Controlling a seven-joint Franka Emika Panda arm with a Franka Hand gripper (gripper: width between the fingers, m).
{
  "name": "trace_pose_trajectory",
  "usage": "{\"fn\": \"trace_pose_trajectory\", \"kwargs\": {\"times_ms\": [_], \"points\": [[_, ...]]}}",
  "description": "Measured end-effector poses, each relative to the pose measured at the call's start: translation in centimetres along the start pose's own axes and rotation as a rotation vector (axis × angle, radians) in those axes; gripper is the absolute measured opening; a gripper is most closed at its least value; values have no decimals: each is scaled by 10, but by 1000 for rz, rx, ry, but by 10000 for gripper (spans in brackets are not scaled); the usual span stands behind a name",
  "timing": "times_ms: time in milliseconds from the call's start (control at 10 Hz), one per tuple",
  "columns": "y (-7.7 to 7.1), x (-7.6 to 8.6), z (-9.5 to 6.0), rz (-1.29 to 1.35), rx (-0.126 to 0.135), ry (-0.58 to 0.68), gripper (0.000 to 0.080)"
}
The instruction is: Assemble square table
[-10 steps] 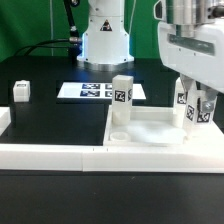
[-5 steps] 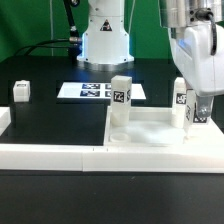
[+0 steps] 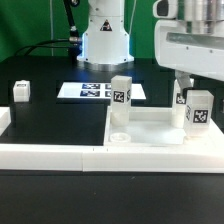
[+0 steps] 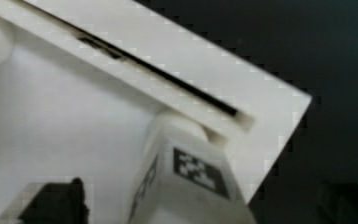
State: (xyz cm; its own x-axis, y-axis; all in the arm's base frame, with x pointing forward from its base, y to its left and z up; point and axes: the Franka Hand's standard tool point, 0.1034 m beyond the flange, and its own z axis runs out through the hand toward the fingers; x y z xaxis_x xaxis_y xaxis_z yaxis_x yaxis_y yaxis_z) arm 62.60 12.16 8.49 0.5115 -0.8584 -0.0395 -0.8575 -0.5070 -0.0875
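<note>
The white square tabletop (image 3: 150, 128) lies upside down at the exterior view's right, inside the rail corner. Three white tagged legs stand upright in its corner sockets: one at the back left (image 3: 121, 95), one at the back right (image 3: 182, 98) and one at the front right (image 3: 198, 110). A fourth leg (image 3: 21, 91) lies apart on the black table at the left. My gripper (image 3: 196, 80) hangs just above the front right leg, open and empty. In the wrist view that leg (image 4: 194, 165) stands between my spread fingers (image 4: 51, 203), on the tabletop (image 4: 69, 110).
The marker board (image 3: 98, 91) lies flat behind the tabletop. A long low white border rail (image 3: 60, 155) runs along the front, with an upright divider left of the tabletop. The robot's white base (image 3: 105, 40) stands at the back.
My gripper has let go of the front right leg. The leg stays upright in its socket.
</note>
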Motion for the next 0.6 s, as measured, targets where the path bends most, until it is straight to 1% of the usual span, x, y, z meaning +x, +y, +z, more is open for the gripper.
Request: {"fn": "trace_pose_trajectory", "kwargs": {"times_ms": [100, 200, 300, 400, 600], "points": [[1, 4, 0, -64, -1, 2, 649], [2, 4, 0, -105, -1, 2, 649], [2, 4, 0, -222, -10, 10, 649], [3, 3, 1, -401, -41, 38, 649], [1, 2, 0, -717, -77, 72, 649]]}}
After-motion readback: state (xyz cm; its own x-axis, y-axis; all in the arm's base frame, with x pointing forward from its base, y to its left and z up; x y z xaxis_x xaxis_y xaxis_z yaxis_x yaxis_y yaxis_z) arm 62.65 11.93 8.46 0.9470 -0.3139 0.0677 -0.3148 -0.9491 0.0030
